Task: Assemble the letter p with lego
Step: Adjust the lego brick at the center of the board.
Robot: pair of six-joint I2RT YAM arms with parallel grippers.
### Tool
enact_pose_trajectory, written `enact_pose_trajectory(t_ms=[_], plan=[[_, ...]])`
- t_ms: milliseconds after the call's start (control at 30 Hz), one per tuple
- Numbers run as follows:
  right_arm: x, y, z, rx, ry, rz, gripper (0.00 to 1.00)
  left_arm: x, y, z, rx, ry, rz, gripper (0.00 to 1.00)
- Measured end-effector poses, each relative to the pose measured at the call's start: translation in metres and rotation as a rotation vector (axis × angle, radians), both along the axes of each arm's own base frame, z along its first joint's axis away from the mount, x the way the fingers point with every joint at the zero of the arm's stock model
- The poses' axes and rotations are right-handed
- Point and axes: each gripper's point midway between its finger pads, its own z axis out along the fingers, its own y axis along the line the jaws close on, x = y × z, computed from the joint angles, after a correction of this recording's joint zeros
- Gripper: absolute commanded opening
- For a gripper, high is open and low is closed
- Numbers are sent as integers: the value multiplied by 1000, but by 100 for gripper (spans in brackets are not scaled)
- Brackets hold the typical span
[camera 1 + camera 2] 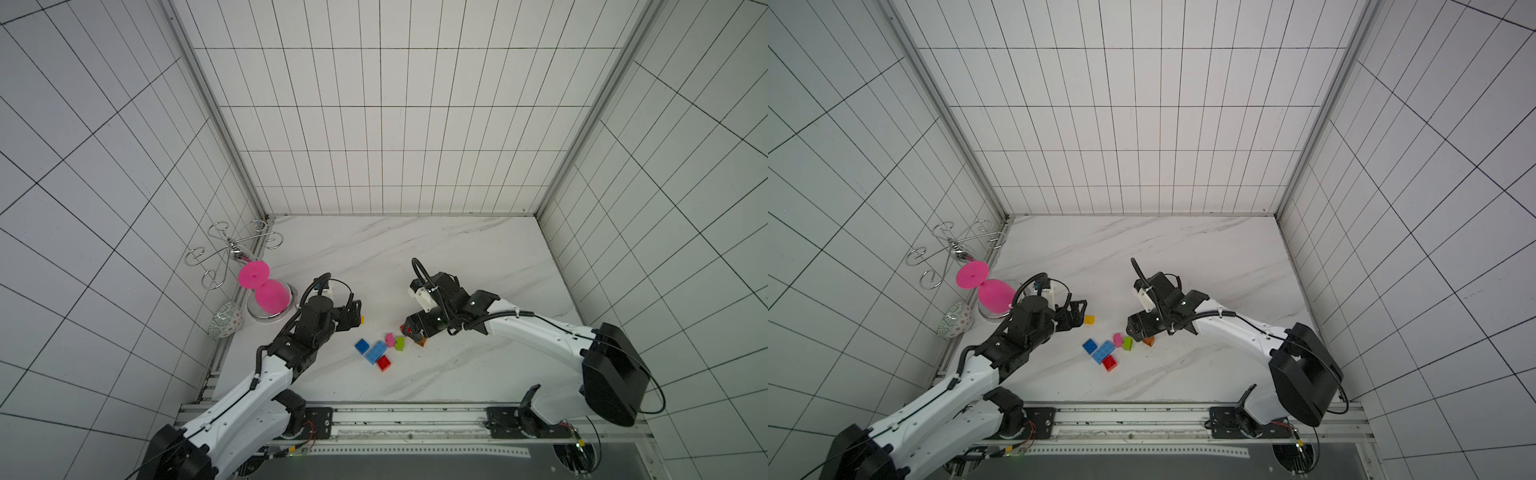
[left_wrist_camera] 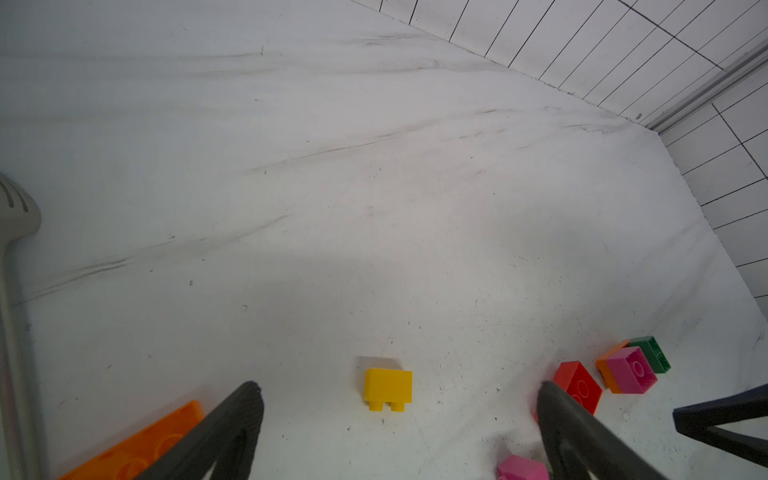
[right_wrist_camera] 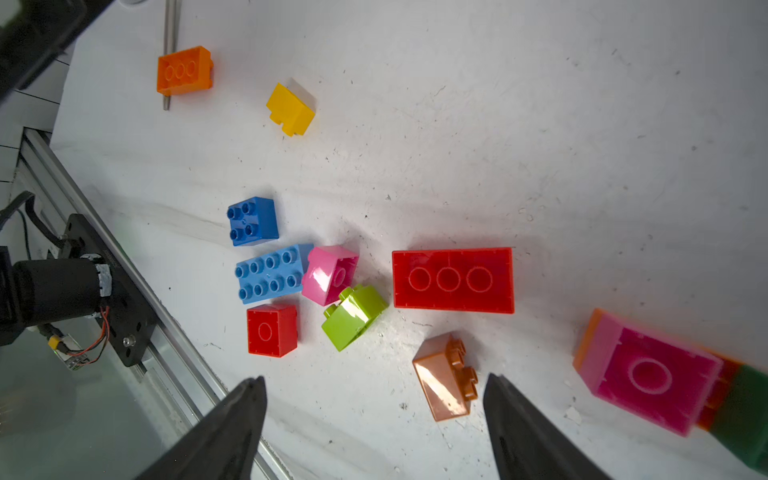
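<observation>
Small studded plastic lego bricks (image 1: 376, 351) lie loose on the white marble tabletop (image 1: 415, 257). A blue square brick (image 3: 252, 221), light-blue long brick (image 3: 272, 272), pink brick (image 3: 330, 275) and lime brick (image 3: 354, 316) cluster centrally; a yellow brick (image 2: 387, 386) lies apart. My left gripper (image 2: 399, 388), arm stretched forward, stands spread wide and empty, just beside the yellow brick. My right gripper (image 3: 374, 380), wrist bent downward, gapes empty, with a glossy brown brick (image 3: 444, 376) near one finger.

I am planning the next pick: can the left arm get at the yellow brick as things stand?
Probably yes. The left tool stands open, and the yellow brick lies alone just ahead of the gap, with no other brick touching it.
</observation>
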Motion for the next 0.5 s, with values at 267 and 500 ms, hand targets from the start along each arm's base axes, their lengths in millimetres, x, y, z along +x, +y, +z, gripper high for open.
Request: enact_pose_trajectory(t_ms=[267,500], plan=[[-1,-8,-23,-91,32,-54,86,1,-4,-13,-13,1,-17,98],[17,-33,-25,-137,31,-171,86,1,-6,-9,-29,-14,-30,98]])
